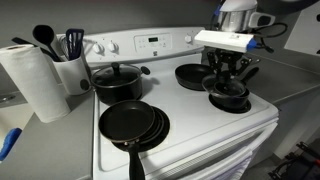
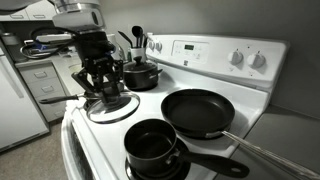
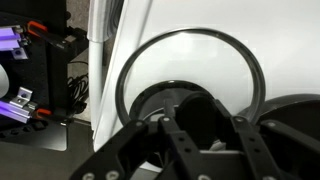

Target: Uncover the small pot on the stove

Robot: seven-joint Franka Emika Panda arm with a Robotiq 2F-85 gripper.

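Stove (image 1: 200, 115) front corner: pincer (image 1: 228, 78) low over small pot (image 1: 228, 100), gripping a glass lid.

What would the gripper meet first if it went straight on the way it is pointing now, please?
Most likely the top of the small pot, which sits directly beneath the downward-pointing gripper; how much gap remains between them is hard to judge.

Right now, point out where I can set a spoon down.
Bare: the white strip between the stacked pans and the small pot, and the grey counter past the stove. Crowded: every burner holds cookware, and the gripper hangs low near the small pot.
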